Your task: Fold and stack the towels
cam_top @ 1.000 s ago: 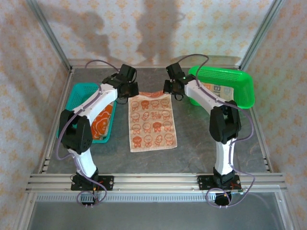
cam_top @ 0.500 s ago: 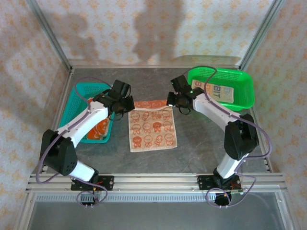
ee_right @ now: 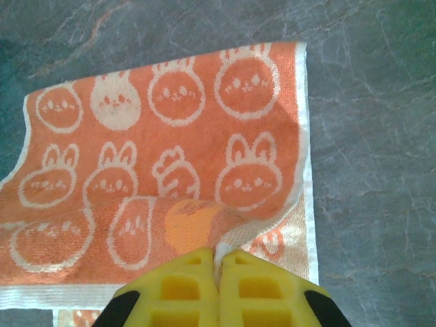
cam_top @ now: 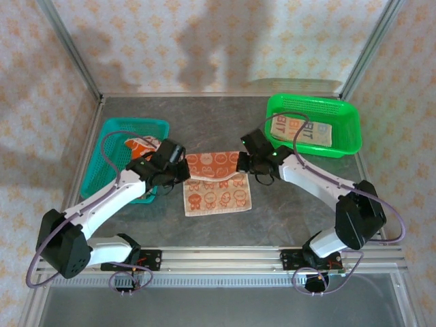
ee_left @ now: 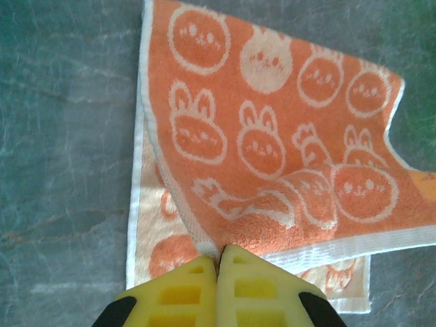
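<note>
Moved: the far edge of the towel (cam_top: 216, 196) has come back over its near half, orange side up. Your left gripper (cam_top: 185, 173): pinched tight on its left corner. Your right gripper (cam_top: 244, 165): pinched tight on its right corner. Towel: mid-table, between teal basket (cam_top: 94, 162) and green basket (cam_top: 351, 127).

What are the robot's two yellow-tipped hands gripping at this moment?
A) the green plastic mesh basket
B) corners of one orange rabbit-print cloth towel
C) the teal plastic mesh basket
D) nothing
B: the left hand and the right hand are each pinched shut on a corner of the orange rabbit-print cloth towel, folded partly over itself.
</note>
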